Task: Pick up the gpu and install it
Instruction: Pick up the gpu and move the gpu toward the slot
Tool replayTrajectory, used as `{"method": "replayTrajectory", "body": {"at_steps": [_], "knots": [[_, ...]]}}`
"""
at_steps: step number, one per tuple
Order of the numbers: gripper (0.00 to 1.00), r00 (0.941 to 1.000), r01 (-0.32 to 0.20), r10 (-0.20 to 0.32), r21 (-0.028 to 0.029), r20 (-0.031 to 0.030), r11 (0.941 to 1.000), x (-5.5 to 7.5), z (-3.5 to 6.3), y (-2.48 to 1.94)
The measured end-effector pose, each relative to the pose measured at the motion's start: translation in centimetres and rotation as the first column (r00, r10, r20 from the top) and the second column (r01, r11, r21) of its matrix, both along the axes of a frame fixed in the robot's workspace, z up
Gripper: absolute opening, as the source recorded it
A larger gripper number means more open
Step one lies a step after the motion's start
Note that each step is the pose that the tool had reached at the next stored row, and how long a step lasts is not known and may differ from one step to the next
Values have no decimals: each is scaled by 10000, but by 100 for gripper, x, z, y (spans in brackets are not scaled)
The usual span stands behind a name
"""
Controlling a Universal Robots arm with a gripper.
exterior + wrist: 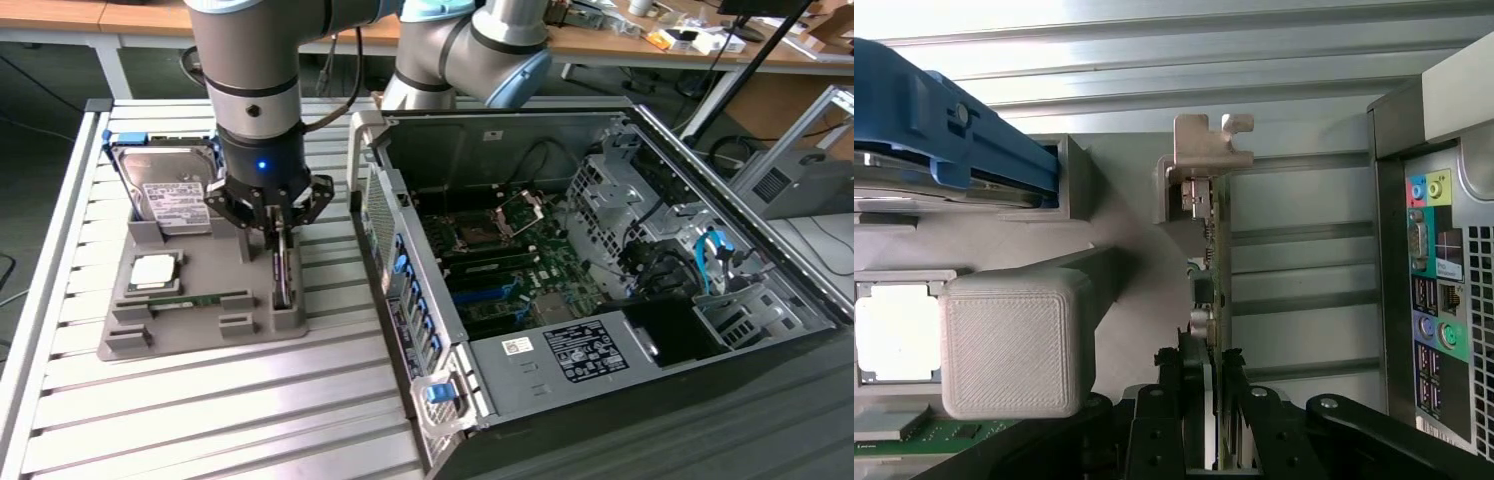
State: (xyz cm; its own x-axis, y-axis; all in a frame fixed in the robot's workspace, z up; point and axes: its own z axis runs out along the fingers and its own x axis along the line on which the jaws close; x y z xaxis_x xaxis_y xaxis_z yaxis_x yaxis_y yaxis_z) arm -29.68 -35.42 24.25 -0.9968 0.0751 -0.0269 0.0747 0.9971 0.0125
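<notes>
Slatted table [200, 420], pincer [276, 242] over gpu [280, 285] seen edge-on

You're looking down at a slant in the exterior view, from high and well back, taking in the slatted table [200, 410], the grey tray [174, 335] and the computer case [441, 150]. In the wrist view you're looking straight down past the gripper [1204, 358], very near. Both views are sharing the tray, the gpu [280, 275] standing in it, and the case's port side.
</notes>
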Motion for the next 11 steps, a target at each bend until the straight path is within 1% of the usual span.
{"method": "replayTrajectory", "body": {"at_steps": [11], "knots": [[27,10000,0,0,1,2,10000,0,5,0]]}}
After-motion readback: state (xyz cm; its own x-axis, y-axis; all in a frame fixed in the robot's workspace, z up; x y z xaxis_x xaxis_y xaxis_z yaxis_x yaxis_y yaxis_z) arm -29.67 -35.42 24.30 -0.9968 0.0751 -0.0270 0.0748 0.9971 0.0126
